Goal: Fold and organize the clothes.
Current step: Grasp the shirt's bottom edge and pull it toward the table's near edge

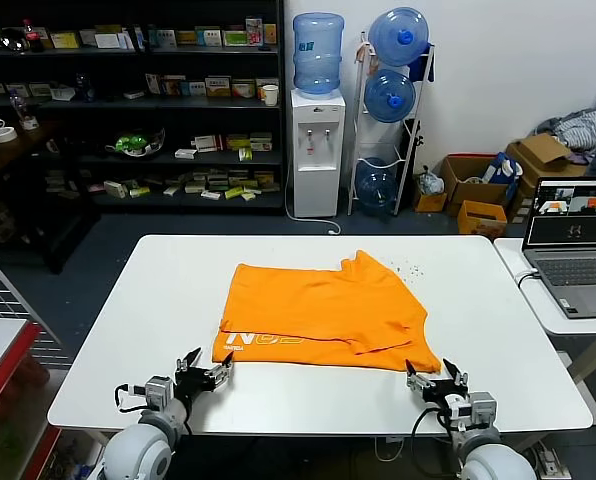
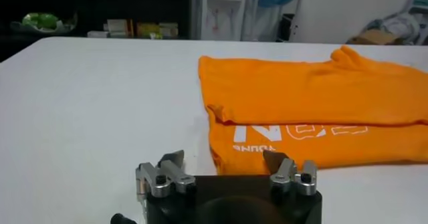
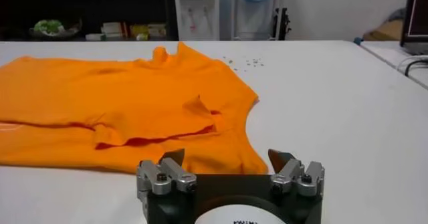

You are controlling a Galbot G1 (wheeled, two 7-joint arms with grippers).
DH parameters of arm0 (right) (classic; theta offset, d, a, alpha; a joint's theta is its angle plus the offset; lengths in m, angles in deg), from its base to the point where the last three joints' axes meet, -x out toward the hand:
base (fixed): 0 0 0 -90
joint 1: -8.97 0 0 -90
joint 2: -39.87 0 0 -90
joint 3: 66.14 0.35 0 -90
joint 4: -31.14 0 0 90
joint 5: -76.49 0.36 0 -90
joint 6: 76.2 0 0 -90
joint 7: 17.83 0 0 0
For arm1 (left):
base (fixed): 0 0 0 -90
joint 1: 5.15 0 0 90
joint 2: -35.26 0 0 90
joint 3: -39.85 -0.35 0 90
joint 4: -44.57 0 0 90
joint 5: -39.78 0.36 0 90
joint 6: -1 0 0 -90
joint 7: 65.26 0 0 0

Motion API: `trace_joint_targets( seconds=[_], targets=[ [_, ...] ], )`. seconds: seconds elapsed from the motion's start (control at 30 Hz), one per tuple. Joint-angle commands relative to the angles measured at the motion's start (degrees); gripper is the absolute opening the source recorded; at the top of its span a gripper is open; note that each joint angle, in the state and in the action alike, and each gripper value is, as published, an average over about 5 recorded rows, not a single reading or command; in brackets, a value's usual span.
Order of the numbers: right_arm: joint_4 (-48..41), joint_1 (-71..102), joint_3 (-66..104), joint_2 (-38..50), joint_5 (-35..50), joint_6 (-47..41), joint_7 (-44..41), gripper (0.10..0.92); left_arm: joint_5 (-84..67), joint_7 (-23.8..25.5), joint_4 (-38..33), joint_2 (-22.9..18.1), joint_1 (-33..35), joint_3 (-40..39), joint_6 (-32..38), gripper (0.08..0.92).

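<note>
jaws wide on left gripper and right gripper, flanking half-folded bright orange cotton t-shirt, apparently poised for its near corners.

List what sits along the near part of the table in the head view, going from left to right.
Left end effector at the table's near edge, open → orange T-shirt, pale lettering at its near left corner → right end effector, open, just off the shirt's near right corner.
</note>
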Motion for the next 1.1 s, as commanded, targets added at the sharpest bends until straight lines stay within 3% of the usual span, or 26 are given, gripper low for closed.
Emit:
trace_joint_targets(
  seconds=[0.03,0.7,0.83,1.1],
  targets=[
    [-0.9,-1.04,-0.42,-0.04,1.9,-1.25,0.37,0.717,-2.01,-0.5,0.88,0.41,-0.71,-0.11,-2.38,0.75],
    [3.71,3.02,0.11,1.97,3.08,-0.27,1.68,0.162,-2.68,-1.58,-3.24,1.1,0.89,-0.18,-1.46,0.183],
    [8.0,7.67,0.96,4.85,4.67,-0.62,2.79,0.124,-5.34,-3.24,-7.58,3.25,3.48,0.61,-2.26,0.1],
    [15.89,19.1,4.16,9.22,6.8,-1.32,4.87,0.124,-9.86,-6.85,-15.78,8.33,14.21,2.78,-4.07,0.094]
  ],
)
